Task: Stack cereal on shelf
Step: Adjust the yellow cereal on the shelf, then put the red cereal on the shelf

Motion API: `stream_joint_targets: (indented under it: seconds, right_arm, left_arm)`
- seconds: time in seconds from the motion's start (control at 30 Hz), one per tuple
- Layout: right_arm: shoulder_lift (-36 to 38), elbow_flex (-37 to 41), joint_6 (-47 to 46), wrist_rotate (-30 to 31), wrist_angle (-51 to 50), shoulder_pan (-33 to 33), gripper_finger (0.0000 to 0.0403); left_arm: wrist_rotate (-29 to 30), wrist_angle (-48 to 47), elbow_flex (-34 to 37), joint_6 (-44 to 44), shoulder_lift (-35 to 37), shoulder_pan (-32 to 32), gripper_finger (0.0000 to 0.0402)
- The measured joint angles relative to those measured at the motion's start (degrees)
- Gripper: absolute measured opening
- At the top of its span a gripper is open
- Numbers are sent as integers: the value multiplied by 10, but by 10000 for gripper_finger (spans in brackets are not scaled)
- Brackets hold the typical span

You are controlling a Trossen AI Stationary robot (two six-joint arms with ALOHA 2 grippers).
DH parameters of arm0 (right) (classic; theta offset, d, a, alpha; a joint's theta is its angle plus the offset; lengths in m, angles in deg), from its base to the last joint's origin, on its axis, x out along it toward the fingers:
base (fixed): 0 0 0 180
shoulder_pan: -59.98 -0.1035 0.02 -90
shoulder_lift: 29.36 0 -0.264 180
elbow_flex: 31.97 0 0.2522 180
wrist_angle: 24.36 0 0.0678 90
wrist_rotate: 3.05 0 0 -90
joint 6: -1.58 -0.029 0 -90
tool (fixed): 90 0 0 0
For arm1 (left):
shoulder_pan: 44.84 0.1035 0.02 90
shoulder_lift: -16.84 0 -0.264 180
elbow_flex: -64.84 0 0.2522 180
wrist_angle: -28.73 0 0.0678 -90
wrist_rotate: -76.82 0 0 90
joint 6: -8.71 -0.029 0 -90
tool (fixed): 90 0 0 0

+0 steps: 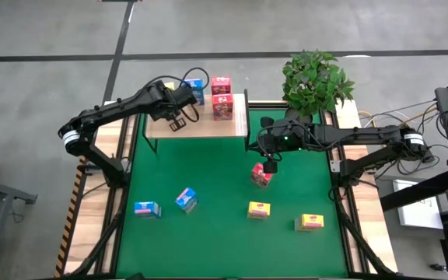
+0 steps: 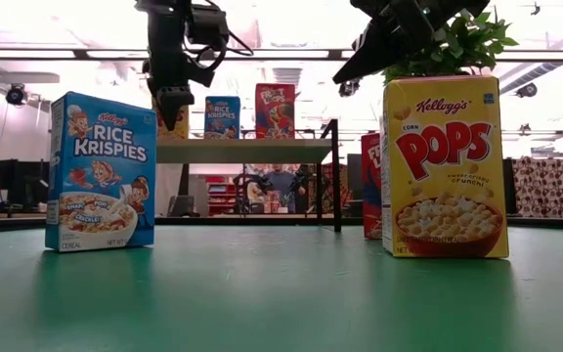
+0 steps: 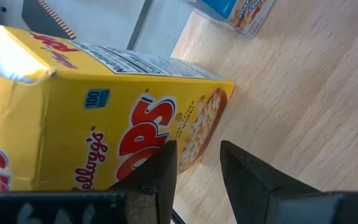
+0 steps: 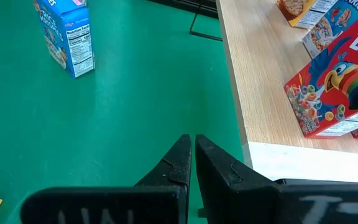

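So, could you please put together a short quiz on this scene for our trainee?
1. How many small cardboard cereal boxes are on the green mat?
2. True or false: the right gripper is shut on a box.
3. Which one is over the light wooden shelf? A the left gripper; B the right gripper.
Key: 1. Five. 2. False: it is shut and empty. 3. A.

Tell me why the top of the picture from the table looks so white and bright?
In the low view, ceiling lights shine into the camera, so both arms look like dark shapes. In the high view, light is even and the green mat shows little shadow.
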Motion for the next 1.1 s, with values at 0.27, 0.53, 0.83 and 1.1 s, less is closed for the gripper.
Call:
stream_joint_targets:
  seconds: [0.27,0.53,0.83,1.1]
  right_arm:
    - [0,0,0,0,0,0,13]
    - [0,0,0,0,0,0,13]
    - [0,0,-2,0,0,0,13]
    - [0,0,-18,0,0,0,13]
  left_arm:
    - [0,-9,0,2,0,0,106]
    - [40,-46,-4,-1,0,0,106]
    - [24,-47,-4,27,1,-4,106]
    - [-16,-64,-4,66,48,-54,106]
